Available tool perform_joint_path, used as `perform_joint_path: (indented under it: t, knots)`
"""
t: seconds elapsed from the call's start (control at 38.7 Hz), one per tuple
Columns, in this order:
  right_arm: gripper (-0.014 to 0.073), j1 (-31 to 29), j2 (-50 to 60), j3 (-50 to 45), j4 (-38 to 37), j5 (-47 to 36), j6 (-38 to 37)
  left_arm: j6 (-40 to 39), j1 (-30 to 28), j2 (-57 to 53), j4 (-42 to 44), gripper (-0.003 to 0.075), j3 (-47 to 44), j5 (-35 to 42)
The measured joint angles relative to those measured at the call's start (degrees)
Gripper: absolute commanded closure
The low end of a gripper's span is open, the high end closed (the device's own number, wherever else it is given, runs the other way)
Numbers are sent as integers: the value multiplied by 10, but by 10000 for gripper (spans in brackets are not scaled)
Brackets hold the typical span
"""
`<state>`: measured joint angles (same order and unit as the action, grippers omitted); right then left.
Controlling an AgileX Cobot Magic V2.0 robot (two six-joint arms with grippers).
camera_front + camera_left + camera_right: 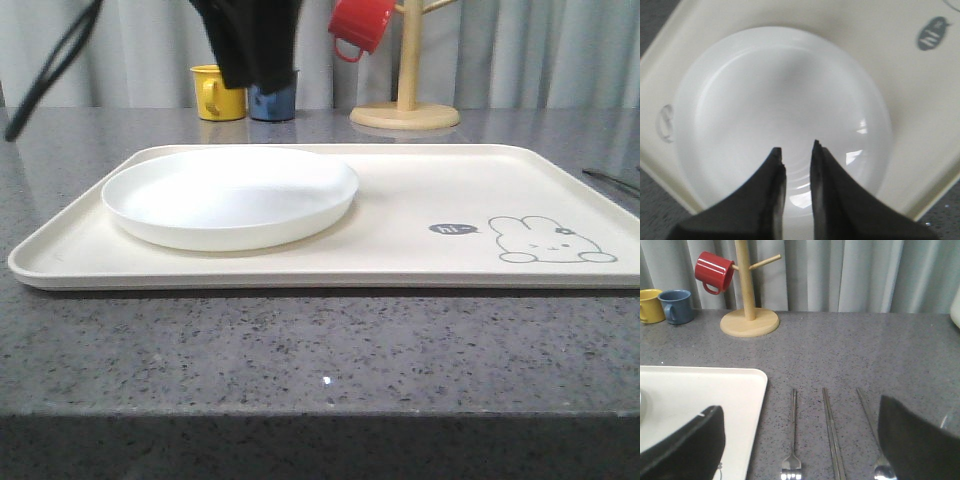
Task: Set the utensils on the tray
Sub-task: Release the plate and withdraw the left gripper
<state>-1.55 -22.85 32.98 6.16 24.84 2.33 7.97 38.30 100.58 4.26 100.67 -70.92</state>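
Since nothing is gripped yet, fork [791,440], chopsticks [833,440] and spoon [875,440] are seen lined up on grey surface [865,355], just beside tray [700,390], probably staged for easy pickup. Right gripper [800,440] fingers spread wide above them. Left gripper [796,150] fingers nearly pressed together, moving over white plate [765,100], pinching nothing.
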Motion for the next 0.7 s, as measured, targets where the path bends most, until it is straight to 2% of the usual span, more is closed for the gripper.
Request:
perform_joint_path:
  t: [0.08, 0.23, 0.36, 0.52, 0.7]
  knots:
    - [-49, 0, 0, 0, 0, 0, 0, -1, -43, -15, -10, 741, -1, -1]
    - [-49, 0, 0, 0, 0, 0, 0, -2, -130, -64, -43, 739, -39, 7]
    - [-49, 0, 0, 0, 0, 0, 0, -2, -197, -122, -55, 739, -115, 44]
    - [-49, 0, 0, 0, 0, 0, 0, -2, -276, -211, -68, 739, -254, 133]
    - [-49, 0, 0, 0, 0, 0, 0, -3, -329, -344, -79, 739, -429, 278]
